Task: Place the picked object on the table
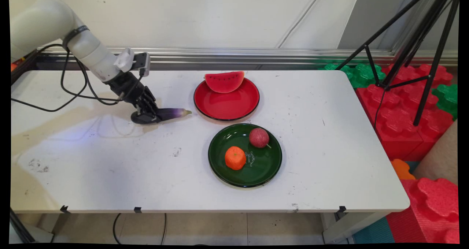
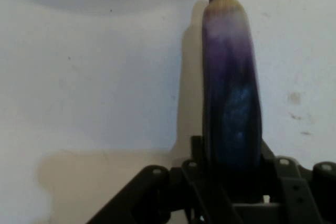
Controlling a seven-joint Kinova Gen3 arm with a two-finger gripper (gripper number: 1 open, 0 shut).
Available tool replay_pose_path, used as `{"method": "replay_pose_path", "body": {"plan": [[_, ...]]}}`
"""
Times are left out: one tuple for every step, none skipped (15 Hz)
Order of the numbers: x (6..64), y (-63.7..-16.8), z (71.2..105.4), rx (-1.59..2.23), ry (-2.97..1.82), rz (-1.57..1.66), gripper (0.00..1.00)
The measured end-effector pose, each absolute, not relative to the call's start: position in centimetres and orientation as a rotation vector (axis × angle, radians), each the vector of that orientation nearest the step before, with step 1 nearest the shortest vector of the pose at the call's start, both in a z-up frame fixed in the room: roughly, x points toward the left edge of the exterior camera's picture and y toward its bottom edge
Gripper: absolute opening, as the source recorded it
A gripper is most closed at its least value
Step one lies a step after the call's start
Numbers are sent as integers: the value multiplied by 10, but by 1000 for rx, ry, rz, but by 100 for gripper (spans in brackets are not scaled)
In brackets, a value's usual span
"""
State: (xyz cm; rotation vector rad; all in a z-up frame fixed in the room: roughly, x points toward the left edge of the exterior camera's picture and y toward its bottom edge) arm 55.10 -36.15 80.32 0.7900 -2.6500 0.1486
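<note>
In the main view, the gripper [image 1: 147, 114] is seen low on the left part of the white table [image 1: 322, 175], and it is closed around the middle of a purple eggplant [image 1: 173, 113]. The eggplant is laid flat on the table, so it is held from the side, with its pale tip pointed toward the red plate [image 1: 227, 108] just beside it. A watermelon slice [image 1: 224, 81] is propped on the far rim of the red plate, which is why it is tilted up. Nearer the camera, a green plate [image 1: 263, 164] is set, and an orange fruit [image 1: 235, 158] and a round red fruit [image 1: 259, 137] are kept inside it, a little apart. Red and green foam blocks [image 1: 395, 106] and a black tripod [image 1: 425, 51] are seen past the table's right end. In the hand view, the eggplant [image 2: 231, 93] is seen running straight away from the hand, and its middle is tucked between the black fingers [image 2: 283, 179], which are pressed in at its sides. It is lined up with the gripper [image 2: 231, 182] and it is gripped around its middle. The table is seen under it, with its shadow close beside it.
</note>
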Motion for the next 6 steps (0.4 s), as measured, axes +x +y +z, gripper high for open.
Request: {"method": "replay_pose_path", "body": {"plan": [[551,-363,799,795,-2646,146,0],[551,-364,797,800,-2642,144,100],[551,-365,794,806,-2637,144,100],[552,-367,793,811,-2632,143,100],[552,-367,793,814,-2628,142,100],[553,-368,793,816,-2624,142,100]]}}
